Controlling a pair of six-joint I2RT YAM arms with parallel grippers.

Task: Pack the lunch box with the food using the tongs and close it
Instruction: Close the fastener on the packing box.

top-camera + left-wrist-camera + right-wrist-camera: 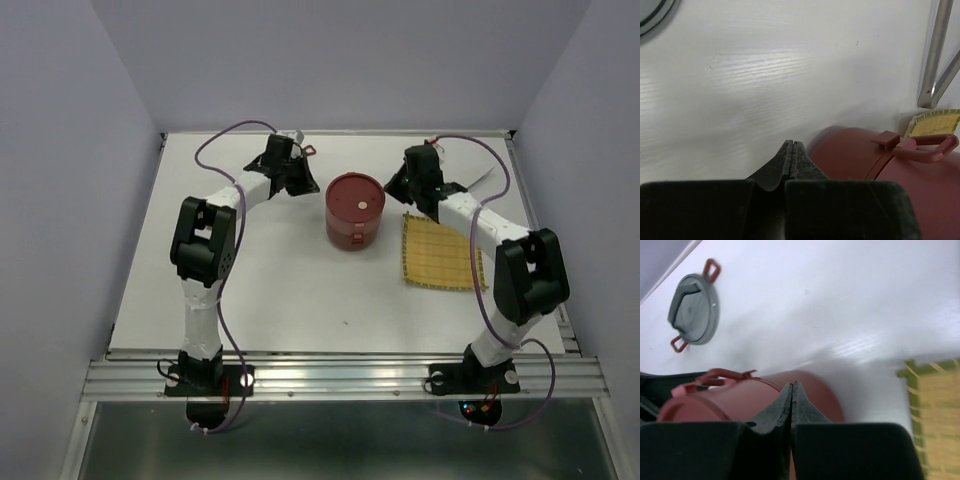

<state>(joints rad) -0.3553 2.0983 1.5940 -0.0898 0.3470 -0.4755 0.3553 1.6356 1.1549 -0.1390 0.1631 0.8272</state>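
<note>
lunch box (354,212) is found stacked and lidded mid-table (280,290), between the arms. left gripper (792,145) and right gripper (791,387) are pressed shut, nothing held, each near the box wall. tongs (935,55) are laid flat by the yellow mat (440,250). a grey disc (694,310) is noted far-left.

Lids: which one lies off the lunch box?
The grey lid with red loops, flat on the table; the red lid sits on the lunch box.
</note>
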